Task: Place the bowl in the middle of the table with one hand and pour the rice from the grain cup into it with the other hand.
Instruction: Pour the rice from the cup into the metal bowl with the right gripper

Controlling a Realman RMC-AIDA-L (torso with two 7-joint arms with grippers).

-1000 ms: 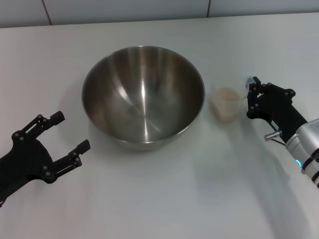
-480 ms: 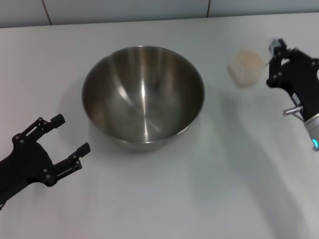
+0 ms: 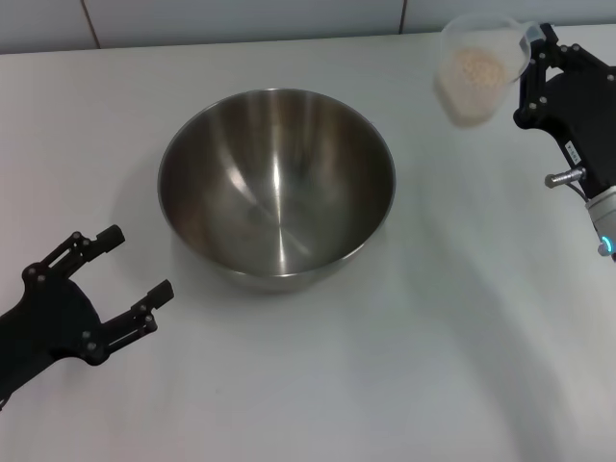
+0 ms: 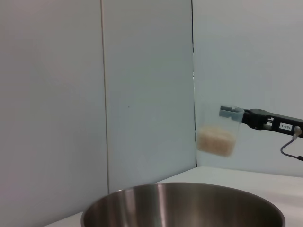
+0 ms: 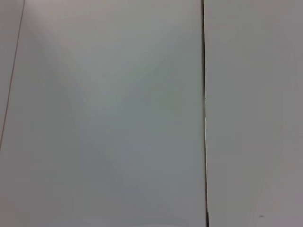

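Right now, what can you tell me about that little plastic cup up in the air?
The cup is small, see-through plastic, slightly tapered, with a thin rim. A pale heap of rice fills its lower part. It hangs in the air, clear of the table, roughly upright, off to the right of the steel bowl and higher than its rim. The right gripper pinches it at the rim; nothing else touches it.
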